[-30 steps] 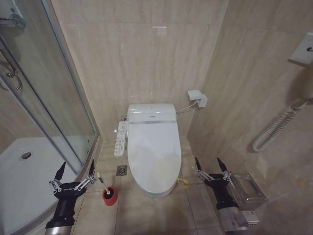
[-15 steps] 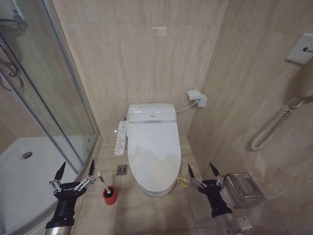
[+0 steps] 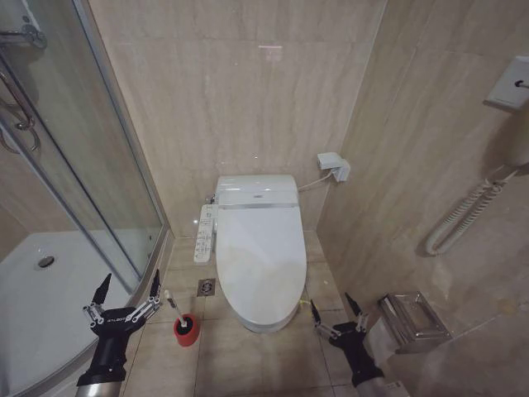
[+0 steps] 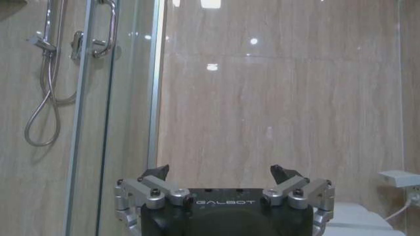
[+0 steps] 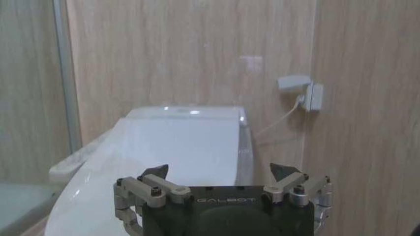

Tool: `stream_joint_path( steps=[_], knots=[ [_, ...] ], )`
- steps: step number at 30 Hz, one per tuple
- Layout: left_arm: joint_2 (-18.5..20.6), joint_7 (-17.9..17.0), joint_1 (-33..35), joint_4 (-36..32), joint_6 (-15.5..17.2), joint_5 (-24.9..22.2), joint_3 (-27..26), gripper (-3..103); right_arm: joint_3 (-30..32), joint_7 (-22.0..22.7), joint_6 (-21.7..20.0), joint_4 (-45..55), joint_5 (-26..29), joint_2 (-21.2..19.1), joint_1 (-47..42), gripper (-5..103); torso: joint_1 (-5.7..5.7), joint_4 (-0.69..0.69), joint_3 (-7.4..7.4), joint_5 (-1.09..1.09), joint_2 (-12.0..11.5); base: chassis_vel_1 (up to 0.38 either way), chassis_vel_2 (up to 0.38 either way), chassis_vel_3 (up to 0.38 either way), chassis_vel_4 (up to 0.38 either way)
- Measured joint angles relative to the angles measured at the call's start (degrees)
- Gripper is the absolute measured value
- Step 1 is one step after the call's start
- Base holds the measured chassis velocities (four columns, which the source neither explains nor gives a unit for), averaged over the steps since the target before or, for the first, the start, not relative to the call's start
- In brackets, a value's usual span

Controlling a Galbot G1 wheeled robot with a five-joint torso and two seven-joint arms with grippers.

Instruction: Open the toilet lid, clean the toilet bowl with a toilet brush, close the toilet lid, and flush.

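Lid (image 3: 261, 263) down flat over bowl (image 3: 273, 322), shut; 0 of 4 steps done as far as I judge. Strap loop not made out. My right gripper (image 3: 337, 317) low beside bowl's front right, fingers spread, empty, near lid edge but not touching. My left gripper (image 3: 126, 294) spread too, empty, parked by shower glass (image 3: 74, 165). Brush (image 3: 175, 309) upright in red holder (image 3: 186, 329) on floor left of bowl, untouched. Left to do: open, scrub, close, flush.
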Motion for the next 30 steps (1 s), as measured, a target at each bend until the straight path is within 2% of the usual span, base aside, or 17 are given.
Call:
stream_joint_path(
  steps=[16, 30],
  knots=[
    [0.0, 0.0, 0.0, 0.0, 0.0, 0.0, 0.0, 100, 0.5, -1.9, 1.7, -11.4, -1.0, 0.5, 3.5, 100, 0.00, 0.00, 0.00, 0.01, 0.0, 0.000, 0.000, 0.000, 0.000],
    [0.0, 0.0, 0.0, 0.0, 0.0, 0.0, 0.0, 100, 0.9, -2.2, 2.3, -15.7, -2.0, -0.4, 5.7, 100, 0.00, -0.01, 0.00, 0.01, 0.0, 0.000, 0.000, 0.000, 0.000]
  ],
)
